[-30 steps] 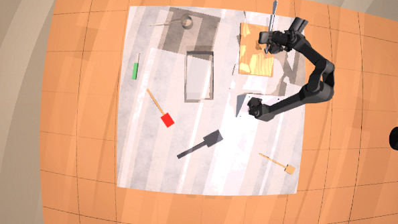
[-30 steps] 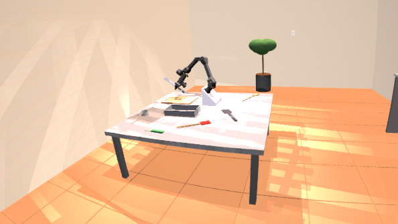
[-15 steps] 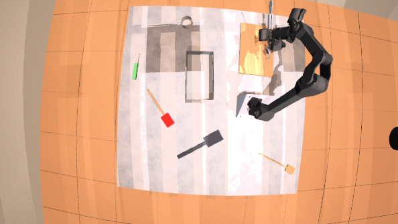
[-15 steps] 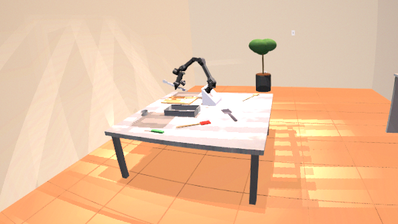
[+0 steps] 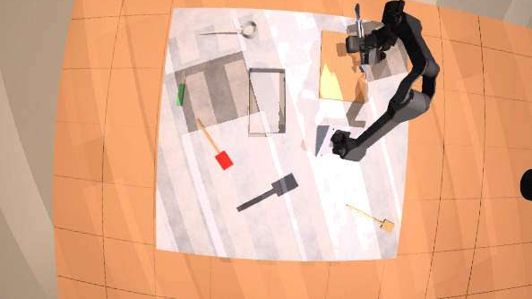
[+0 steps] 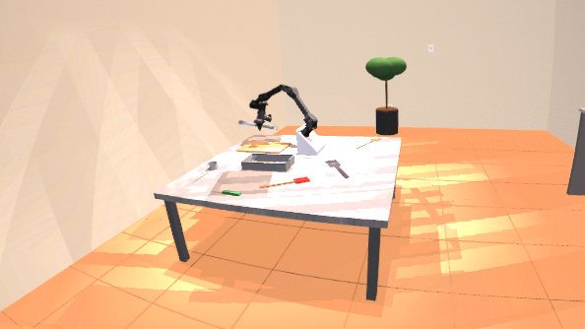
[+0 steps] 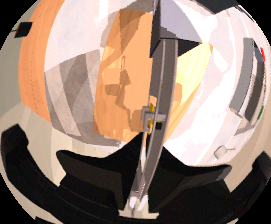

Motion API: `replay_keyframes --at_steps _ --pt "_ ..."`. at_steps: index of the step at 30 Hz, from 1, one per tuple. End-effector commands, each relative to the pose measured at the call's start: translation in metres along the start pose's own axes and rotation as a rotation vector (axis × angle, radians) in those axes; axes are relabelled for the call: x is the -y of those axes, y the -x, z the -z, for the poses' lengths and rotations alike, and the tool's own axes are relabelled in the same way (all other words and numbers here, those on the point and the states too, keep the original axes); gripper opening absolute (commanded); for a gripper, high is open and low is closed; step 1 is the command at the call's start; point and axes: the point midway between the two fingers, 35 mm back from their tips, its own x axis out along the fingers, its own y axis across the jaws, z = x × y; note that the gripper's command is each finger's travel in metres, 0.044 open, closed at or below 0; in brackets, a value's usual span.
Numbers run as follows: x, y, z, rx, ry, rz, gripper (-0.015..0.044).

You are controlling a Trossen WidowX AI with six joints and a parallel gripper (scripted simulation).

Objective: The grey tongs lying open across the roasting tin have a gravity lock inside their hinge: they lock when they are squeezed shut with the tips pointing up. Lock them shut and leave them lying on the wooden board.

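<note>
The grey tongs (image 5: 359, 26) (image 6: 248, 124) (image 7: 166, 75) are held above the wooden board (image 5: 331, 89) (image 6: 261, 149) (image 7: 108, 112), roughly level in the exterior view. Their arms look pressed together along their length. Whether the hinge lock is engaged cannot be seen. My gripper (image 5: 362, 53) (image 6: 260, 126) (image 7: 145, 135) is shut on the tongs around their middle part, with fingers on both sides of them. The roasting tin (image 5: 267, 71) (image 6: 268, 165) (image 7: 242, 82) stands on the table, with no tongs on it.
A small strainer-like ladle (image 5: 249, 29) (image 6: 213, 164) lies beyond the tin. A green-handled tool (image 5: 180, 94), a red spatula (image 5: 224, 160), a dark turner (image 5: 285, 184) and a small wooden tool (image 5: 387, 226) lie elsewhere. The white arm base (image 6: 309, 146) stands near the board.
</note>
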Motion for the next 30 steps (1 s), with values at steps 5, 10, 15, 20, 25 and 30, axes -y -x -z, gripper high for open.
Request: replay_keyframes --at_steps 5,10,15,20,25,30 --pt "0.003 0.012 -0.004 0.105 0.004 -0.027 -0.0150" --pt "0.006 0.020 -0.009 0.179 0.009 -0.043 -0.0150" --pt "0.006 0.022 -0.009 0.189 0.009 -0.046 -0.0150" --pt "0.006 0.021 -0.009 0.189 0.009 -0.046 -0.0150" --pt "0.005 0.014 -0.010 0.185 0.010 -0.047 -0.0150" --pt "0.004 0.006 -0.010 0.180 0.010 -0.048 -0.0150"
